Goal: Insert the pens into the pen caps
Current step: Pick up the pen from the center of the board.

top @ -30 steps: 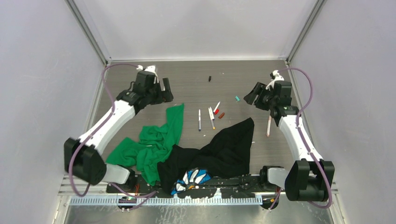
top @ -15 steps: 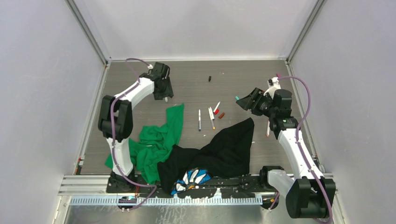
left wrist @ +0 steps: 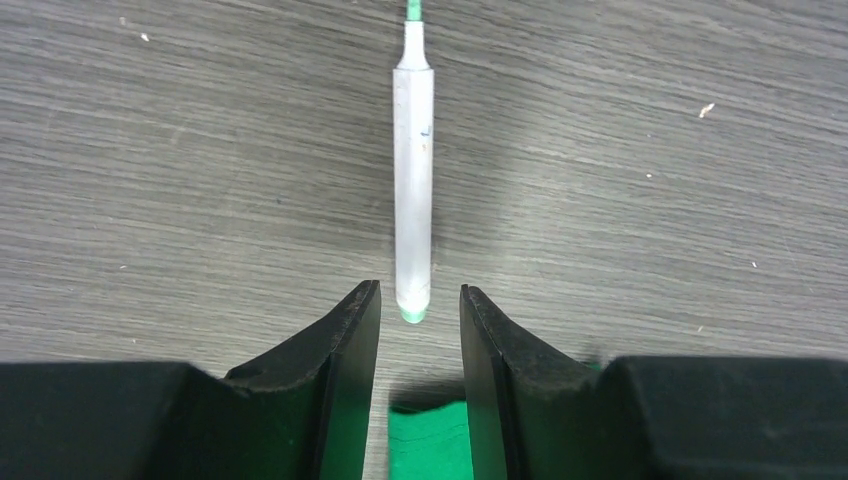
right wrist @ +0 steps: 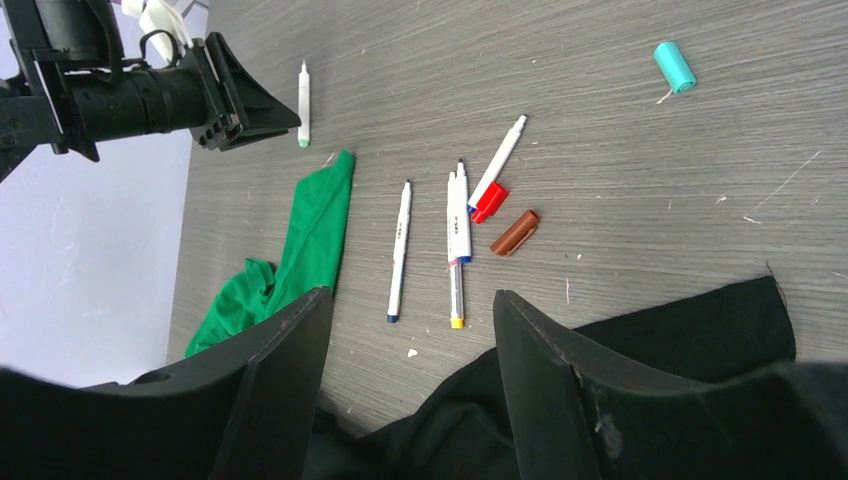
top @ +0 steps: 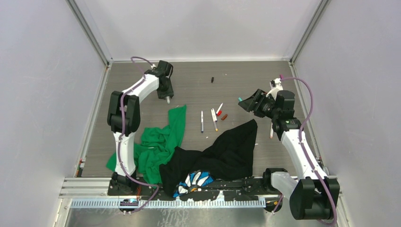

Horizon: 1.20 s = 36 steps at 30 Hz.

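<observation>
A white pen with a green tip [left wrist: 414, 190] lies on the table, pointing away from my left gripper [left wrist: 417, 290]. The jaws stand narrowly open around its near end and do not touch it. The top view shows that gripper [top: 167, 95] at the far left, beyond the green cloth. Several more pens [top: 214, 118] lie mid-table, one with a loose red cap [right wrist: 489, 201] beside it. A brown cap [right wrist: 515, 232], a teal cap [right wrist: 675, 66] and a black cap [top: 213, 80] lie loose. My right gripper [right wrist: 410, 295] hovers open and empty, next to the teal cap [top: 240, 99].
A crumpled green cloth [top: 158, 142] and a black cloth [top: 227, 151] cover the near middle of the table. A blue-and-white patterned item [top: 196, 179] lies by the arm bases. Another pen [top: 271, 132] lies beside the right arm. Walls enclose three sides.
My left arm has folded upright and its jaws have narrowed around the near end of the green-tipped pen. My right gripper has shifted a little left, toward the teal cap.
</observation>
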### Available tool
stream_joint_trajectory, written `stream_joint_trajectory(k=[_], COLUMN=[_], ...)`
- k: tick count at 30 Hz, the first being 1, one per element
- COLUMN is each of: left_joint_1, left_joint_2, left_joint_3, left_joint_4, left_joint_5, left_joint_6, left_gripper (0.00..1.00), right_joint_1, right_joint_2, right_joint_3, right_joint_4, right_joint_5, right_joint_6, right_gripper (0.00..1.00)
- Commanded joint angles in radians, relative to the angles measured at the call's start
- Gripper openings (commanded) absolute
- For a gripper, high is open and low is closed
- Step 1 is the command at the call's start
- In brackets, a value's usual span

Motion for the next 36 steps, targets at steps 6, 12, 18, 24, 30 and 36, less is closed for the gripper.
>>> stream_joint_trajectory(k=[6,12,18,24,30,36], left_joint_1=[0.032,0.032,0.032,0.032,0.015,-0.144], left_joint_2=[0.045,0.083,0.093,0.041,-0.22,-0.625], left_joint_3=[0.045,0.083,0.088,0.056,-0.102,-0.433], left_joint_4=[-0.017,-0.041,-0.057,-0.064,-0.012,0.243], left_joint_5=[0.021,0.036,0.033,0.054,0.205,0.392], left_joint_6=[0.026,0.047,0.053,0.051,0.046,0.211], left_gripper=[0.34,0.34,0.19,0.0,0.0,0.0], right_joint_1=[0.012,0.014,0.018,0.022,0.081,0.26], right_joint_2=[0.012,0.016,0.016,0.018,0.018,0.047], right_joint_3=[0.006,0.006,0.005,0.003,0.005,-0.019], right_joint_4=[0.053,0.054,0.055,0.055,0.086,0.351], right_joint_5=[-0.009,-0.009,-0.007,-0.021,-0.083,-0.194], right_joint_6=[0.011,0.009,0.01,0.007,0.021,0.161], right_gripper=[0.66,0.66,0.66,0.66,0.67,0.75])
